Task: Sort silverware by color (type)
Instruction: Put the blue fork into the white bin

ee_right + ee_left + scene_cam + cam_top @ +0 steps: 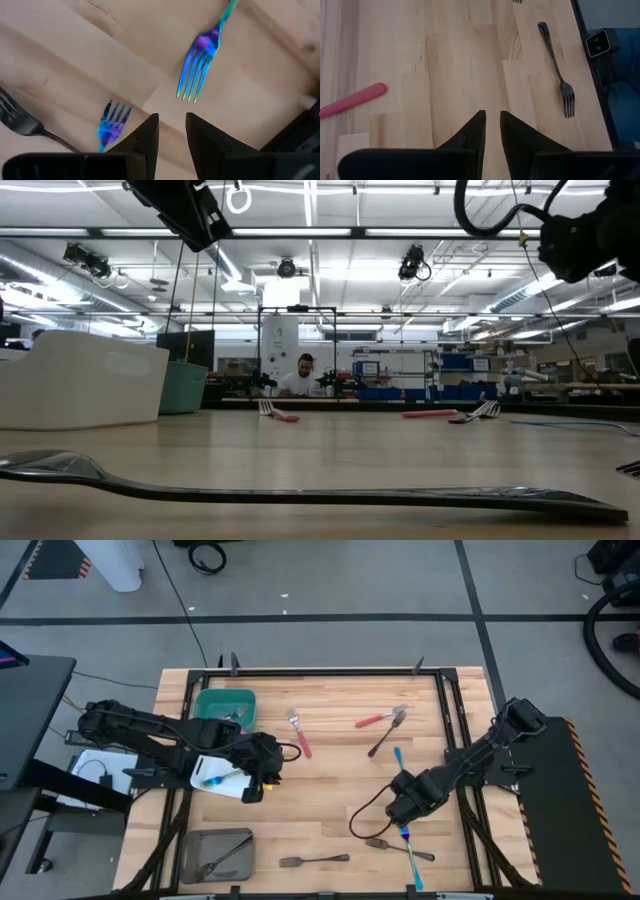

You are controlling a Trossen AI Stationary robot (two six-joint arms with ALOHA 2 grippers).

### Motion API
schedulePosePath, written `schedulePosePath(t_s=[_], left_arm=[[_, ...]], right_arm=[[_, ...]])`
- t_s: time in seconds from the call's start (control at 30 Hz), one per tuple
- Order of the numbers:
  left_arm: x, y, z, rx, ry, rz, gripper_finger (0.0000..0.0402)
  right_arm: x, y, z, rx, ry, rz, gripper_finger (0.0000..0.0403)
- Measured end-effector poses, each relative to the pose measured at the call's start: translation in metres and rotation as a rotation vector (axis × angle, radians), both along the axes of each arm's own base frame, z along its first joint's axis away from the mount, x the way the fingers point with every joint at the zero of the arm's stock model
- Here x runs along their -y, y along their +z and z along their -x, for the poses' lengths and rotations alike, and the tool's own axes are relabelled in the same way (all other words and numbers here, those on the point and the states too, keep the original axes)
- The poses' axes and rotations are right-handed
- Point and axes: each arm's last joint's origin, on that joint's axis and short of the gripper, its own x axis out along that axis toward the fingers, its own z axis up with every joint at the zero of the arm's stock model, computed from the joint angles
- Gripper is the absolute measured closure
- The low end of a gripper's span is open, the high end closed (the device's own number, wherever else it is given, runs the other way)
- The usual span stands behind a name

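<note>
Silverware lies scattered on the wooden table [330,790]. My right gripper [172,126] stands open, pointing down over the near right part, above two blue forks: one fork's tines [196,67] lie ahead of its fingertips, and another blue fork [113,125] lies beside one finger. A dark fork [20,122] lies close by. My left gripper [492,130] hovers by the white bin [220,780], with a narrow gap between its fingers and nothing in it. A red handle [352,100] and a dark fork [557,70] lie ahead of it.
A green bin [225,705] stands at the far left and a grey bin [218,852] with dark forks at the near left. Red forks [300,735] [375,720] lie toward the far side, and a dark fork [300,495] lies near the front edge. A person [305,375] sits beyond the table.
</note>
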Motion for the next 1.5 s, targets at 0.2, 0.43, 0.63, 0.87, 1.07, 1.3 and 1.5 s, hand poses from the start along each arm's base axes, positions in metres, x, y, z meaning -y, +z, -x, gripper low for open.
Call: schedulePosePath(t_s=[0.2, 0.43, 0.63, 0.87, 1.07, 1.3, 1.5], left_arm=[[0.000, 0.000, 0.000, -0.002, -0.001, -0.001, 0.0335], [0.000, 0.000, 0.000, 0.010, -0.043, -0.033, 0.0335], [0.000, 0.000, 0.000, 0.012, -0.049, -0.037, 0.0335], [0.000, 0.000, 0.000, 0.010, -0.040, -0.030, 0.0335], [0.000, 0.000, 0.000, 0.010, -0.034, -0.026, 0.0335], [0.000, 0.000, 0.000, 0.010, -0.034, -0.026, 0.0335], [-0.001, 0.001, -0.001, 0.019, -0.033, -0.025, 0.0335]], right_arm=[[-0.022, 0.000, 0.005, 0.058, -0.121, -0.056, 0.0295], [-0.054, 0.002, 0.008, 0.221, -0.253, -0.141, 0.0295], [-0.063, 0.000, 0.017, 0.275, -0.288, -0.112, 0.0296], [-0.061, -0.011, 0.023, 0.255, -0.306, -0.096, 0.0296], [-0.063, -0.010, 0.020, 0.292, -0.286, -0.124, 0.0296], [-0.074, -0.020, 0.016, 0.300, -0.295, -0.135, 0.0296], [-0.081, -0.033, 0.011, 0.219, -0.264, -0.120, 0.0298]])
